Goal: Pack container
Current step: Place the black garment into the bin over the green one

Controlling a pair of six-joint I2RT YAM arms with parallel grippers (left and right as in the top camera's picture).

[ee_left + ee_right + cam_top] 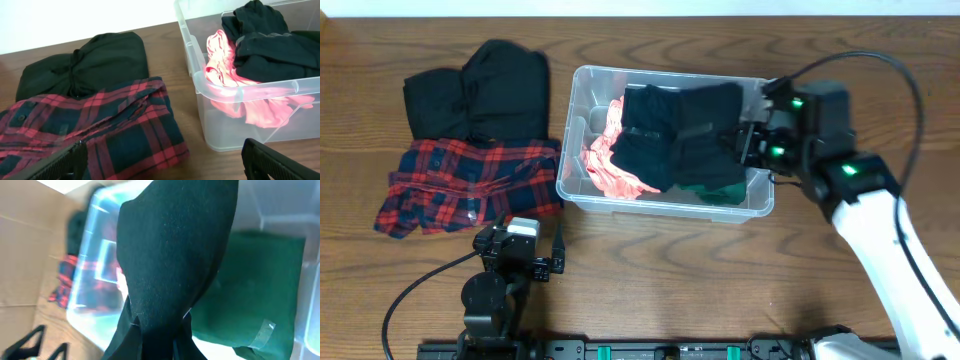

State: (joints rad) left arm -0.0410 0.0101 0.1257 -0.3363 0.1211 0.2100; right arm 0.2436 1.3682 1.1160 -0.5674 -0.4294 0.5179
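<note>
- Container [660, 207] sits mid-table, long side toward the arm bases. It is clear plastic and has no lid on it.
- Nearest: the left gripper [165, 165] hovers low over the table [670, 270], in front of the container's near-left corner. Its fingers are spread wide with nothing between them, and it touches nothing.
- A bare strip of wood runs along the container's near wall, and there is open table off the right end too.
- The plaid shirt [470, 180], red and dark, lies flat just left of the container. Its right edge is right beside the left wall; I can't tell whether it touches.
- Inside, the left end has a pink garment [610, 160] bunched against the near wall. A green garment [250, 290] lies at the right end, low down.
- The right gripper [748, 143] is over the container's right end well above the rim. Its fingers are pinched together on a black garment [685, 125].
- That cloth hangs from the grip and drapes leftward over the green piece. It fills the middle of the right wrist view.
- Farthest: a black folded top [475, 90] lies at far left, behind the plaid shirt with their edges overlapping. It is well clear of both grippers.
- The container's far rim sits near the far table edge, so there is little room behind it.
</note>
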